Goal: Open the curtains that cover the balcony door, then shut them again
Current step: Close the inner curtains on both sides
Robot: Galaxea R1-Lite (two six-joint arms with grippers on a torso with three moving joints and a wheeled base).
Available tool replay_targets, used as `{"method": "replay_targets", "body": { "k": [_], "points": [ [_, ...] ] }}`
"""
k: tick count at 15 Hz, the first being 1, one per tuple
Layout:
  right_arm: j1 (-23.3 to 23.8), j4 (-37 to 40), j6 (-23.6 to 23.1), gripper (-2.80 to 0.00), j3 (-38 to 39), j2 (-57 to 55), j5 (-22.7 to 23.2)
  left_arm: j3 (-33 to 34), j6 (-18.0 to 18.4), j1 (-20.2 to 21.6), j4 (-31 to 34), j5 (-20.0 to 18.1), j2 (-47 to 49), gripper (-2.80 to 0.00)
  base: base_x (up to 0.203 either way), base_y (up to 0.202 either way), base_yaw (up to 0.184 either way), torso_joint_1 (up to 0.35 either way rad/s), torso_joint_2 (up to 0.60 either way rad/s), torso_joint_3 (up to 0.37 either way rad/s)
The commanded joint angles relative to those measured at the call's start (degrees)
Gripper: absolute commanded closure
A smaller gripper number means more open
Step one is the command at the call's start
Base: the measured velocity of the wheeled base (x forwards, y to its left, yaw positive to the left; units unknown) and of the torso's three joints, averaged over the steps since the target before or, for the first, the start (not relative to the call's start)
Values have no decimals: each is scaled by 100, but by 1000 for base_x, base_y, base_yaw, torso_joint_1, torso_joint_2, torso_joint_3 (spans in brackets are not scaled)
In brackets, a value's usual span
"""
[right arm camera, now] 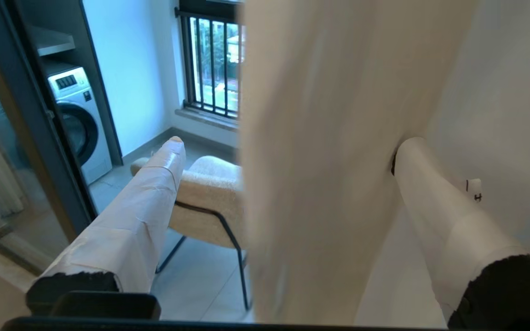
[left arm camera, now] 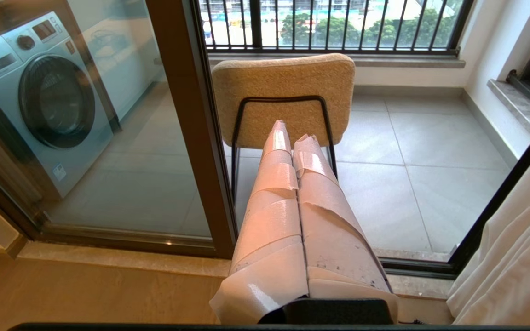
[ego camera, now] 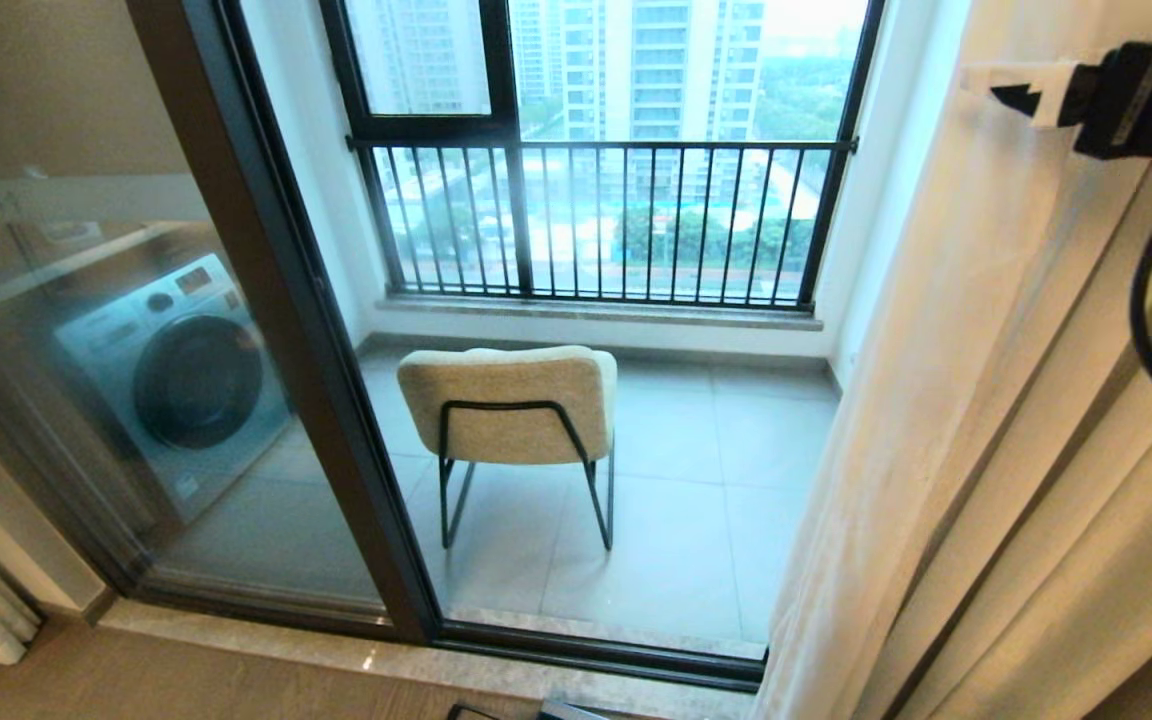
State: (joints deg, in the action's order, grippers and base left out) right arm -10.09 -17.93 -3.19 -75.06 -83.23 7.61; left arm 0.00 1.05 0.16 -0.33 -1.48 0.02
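Right claw (right arm camera: 288,151) raised high at our right side, fingers spread wide with a fold of the cream curtain (right arm camera: 320,161) standing between them; one taped finger (right arm camera: 154,184) on the balcony side of the fold, the other (right arm camera: 435,202) on the far side; whether either pad touches the cloth we cannot tell; in the head view only its white tip and black body (ego camera: 1046,95) show against the drapes. Curtain bunched at the right of the opening, hanging to the floor. Balcony door (ego camera: 276,300): dark frame, glass panel at left with a frosted band; opening uncovered. Through it we see a beige chair (ego camera: 511,405) on grey tiles, a washing machine (ego camera: 181,375) behind the glass, a barred window (ego camera: 596,220) beyond. Left claw (left arm camera: 292,133) low, taped fingers pressed together, pinching nothing, pointing at the chair back.
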Motion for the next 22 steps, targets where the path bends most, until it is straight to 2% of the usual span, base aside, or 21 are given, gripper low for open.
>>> {"method": "replay_targets", "body": {
  "k": [1,6,9,13,15,20,21,22],
  "points": [
    [71,-136,-13,-280,-412,-721,-8,0,1,2,-2,-2,-2,0,0,0,0,0,0,0],
    [397,-184,-66,-280,-1329,-1579,-47,0,1,2,-2,-2,-2,0,0,0,0,0,0,0],
    [529,-207,-67,-280,-1731,-1948,-433,0,1,2,-2,-2,-2,0,0,0,0,0,0,0],
    [732,-686,-89,-280,-2061,-2337,-682,0,1,2,-2,-2,-2,0,0,0,0,0,0,0],
    [859,-868,-273,-280,-2318,-2586,-895,0,1,2,-2,-2,-2,0,0,0,0,0,0,0],
    [1160,-926,-322,-280,-2513,-2681,-928,0,1,2,-2,-2,-2,0,0,0,0,0,0,0],
    [1193,-1006,-314,0,-2511,-2681,-928,0,1,2,-2,-2,-2,0,0,0,0,0,0,0],
    [1225,-1093,-296,0,-2522,-2667,-928,0,1,2,-2,-2,-2,0,0,0,0,0,0,0]
  ]
}}
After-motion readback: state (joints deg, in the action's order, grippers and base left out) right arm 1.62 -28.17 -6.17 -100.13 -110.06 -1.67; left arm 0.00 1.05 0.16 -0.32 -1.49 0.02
